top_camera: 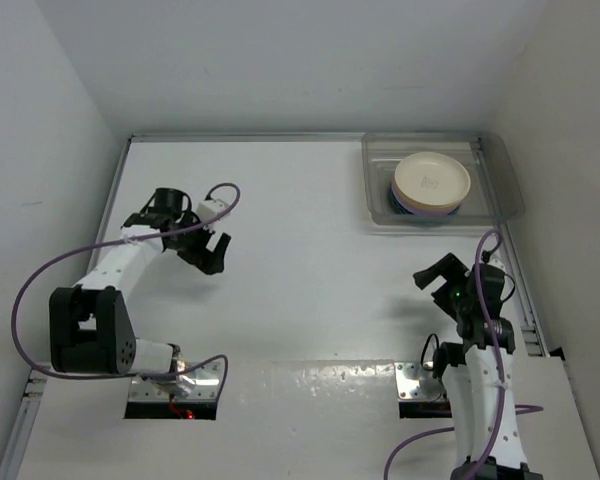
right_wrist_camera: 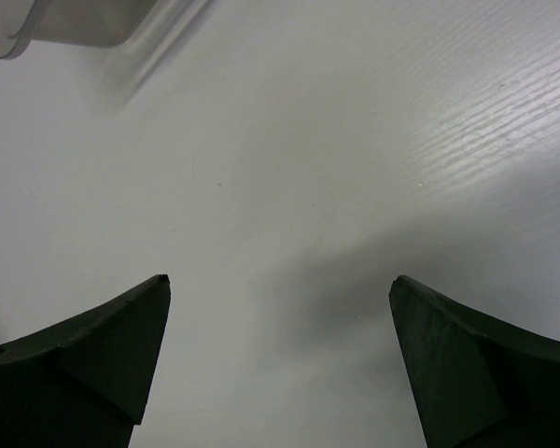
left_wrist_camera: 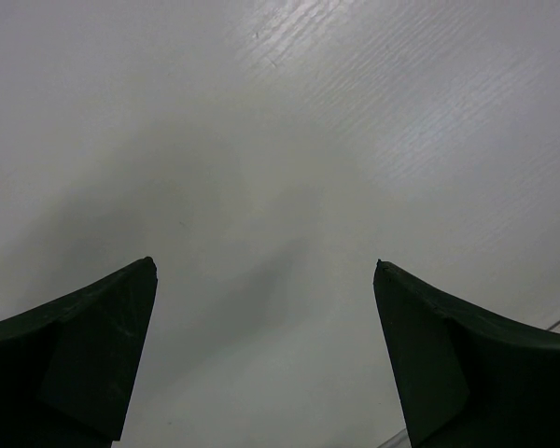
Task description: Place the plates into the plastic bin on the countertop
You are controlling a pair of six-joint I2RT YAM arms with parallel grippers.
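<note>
A stack of plates (top_camera: 432,183) sits in the clear plastic bin (top_camera: 490,160) at the far right of the white countertop (top_camera: 300,290). The top plate is cream; lavender and teal rims show under it. My left gripper (top_camera: 208,252) is open and empty over the left side of the countertop; its wrist view shows only bare white surface between the fingers (left_wrist_camera: 265,271). My right gripper (top_camera: 438,278) is open and empty, in front of the bin. A corner of the bin (right_wrist_camera: 19,37) shows at the top left of the right wrist view.
White walls enclose the countertop on the left, back and right. A thin metal edge (top_camera: 250,136) runs along the back. Purple cables loop by both arms. Metal mounting plates (top_camera: 180,385) lie at the near edge.
</note>
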